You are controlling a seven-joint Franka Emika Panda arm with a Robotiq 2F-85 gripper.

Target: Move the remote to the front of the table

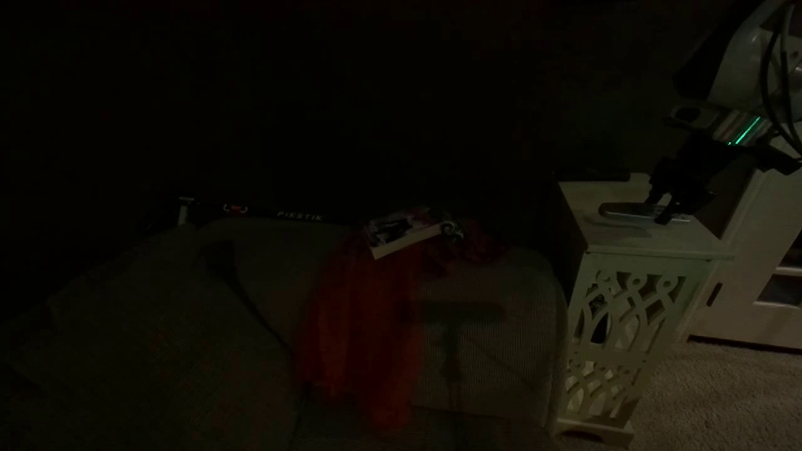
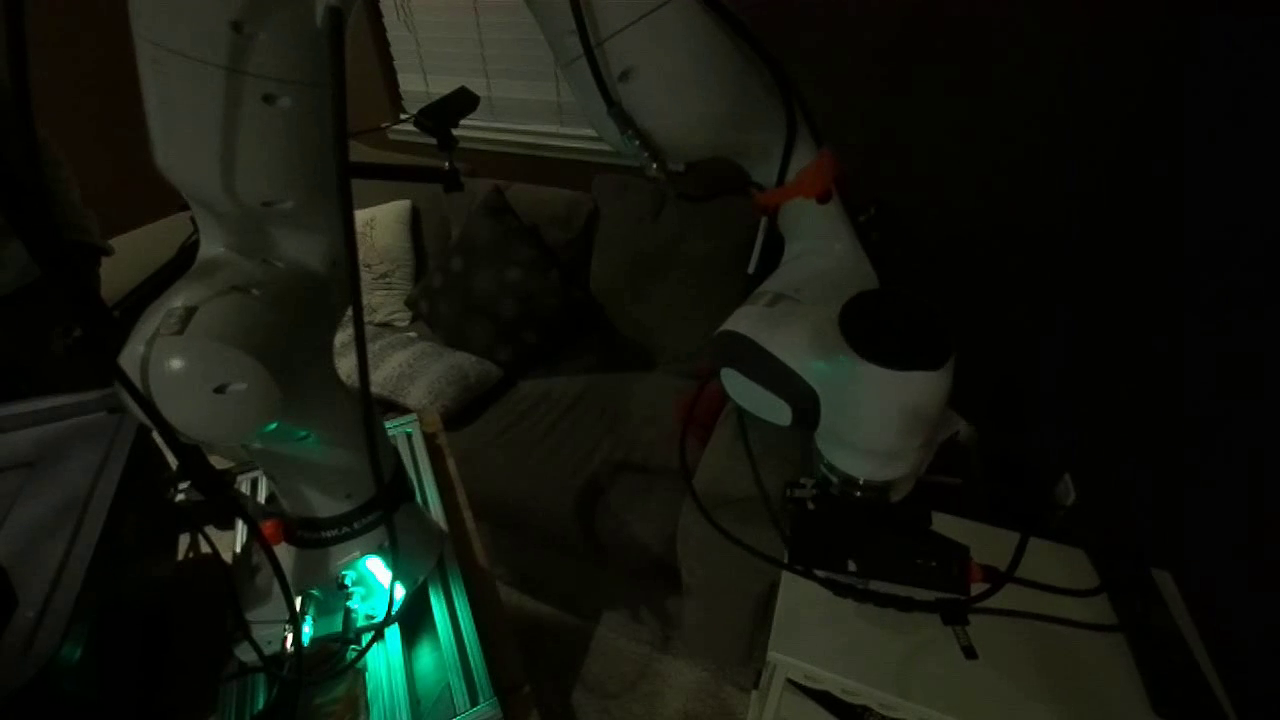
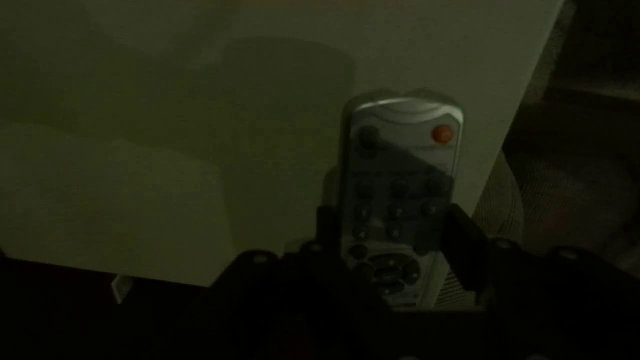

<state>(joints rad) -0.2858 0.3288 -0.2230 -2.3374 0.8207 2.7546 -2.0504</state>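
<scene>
Silver remote (image 3: pixel 400 172): held over the top of the white table (image 1: pixel 664 241); the surface is not touched;
Gripper (image 3: pixel 392 222): narrowed onto the remote, with fingers (image 3: pixel 465 245) set against both long sides;
Dark oblong item (image 1: pixel 592 175): seen at the far edge of the table in an exterior view;
Couch (image 1: pixel 495 275): seen to the left of the table; a red-orange cloth (image 1: pixel 363 326) is draped over it, with a book (image 1: pixel 401 232) lying on top

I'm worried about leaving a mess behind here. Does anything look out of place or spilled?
In an exterior view, a book lies aslant on a red-orange cloth trailing down the sofa, which looks untidy. No spill or damage shows, but much of the view is too dark to judge.
</scene>
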